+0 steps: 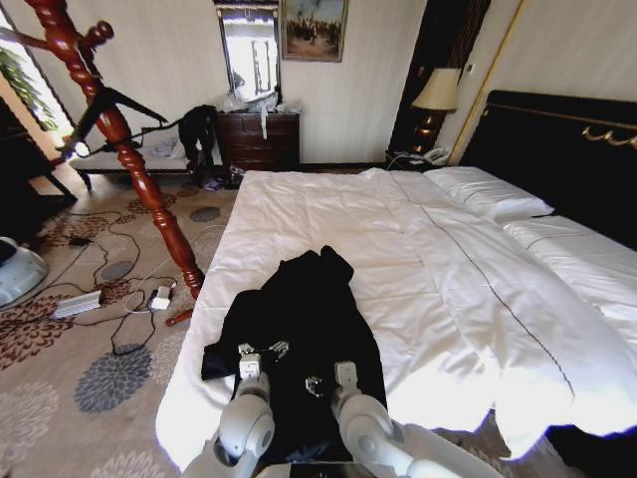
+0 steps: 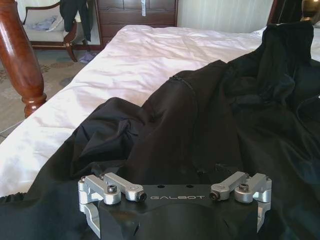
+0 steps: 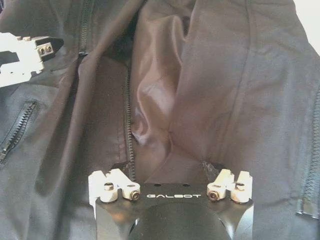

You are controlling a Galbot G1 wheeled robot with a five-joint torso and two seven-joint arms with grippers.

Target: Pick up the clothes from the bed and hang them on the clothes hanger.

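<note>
The clothes [image 1: 299, 319], one black long-sleeved jacket, lie spread on the near part of the bed [image 1: 398, 239], which has a white duvet. Both my arms reach in from below the jacket. My left gripper [image 1: 261, 351] rests low over the jacket's left half, its jaws spread wide; from the left wrist, the gripper [image 2: 175, 192] sits just above the dark fabric [image 2: 210, 125]. My right gripper [image 1: 324, 383] is open over the zipper and lining [image 3: 150, 110], with its pads [image 3: 209, 166] against the cloth. The black clothes hanger [image 1: 117, 108] hangs on the coat stand, far left.
A reddish turned-wood coat stand [image 1: 129, 149] rises left of the bed, with cables and a power strip [image 1: 78, 304] on the carpet around its foot. A dark dresser [image 1: 259, 139] and a bench stand at the far wall. Pillows [image 1: 488, 194] and a black headboard [image 1: 557, 149] lie to the right.
</note>
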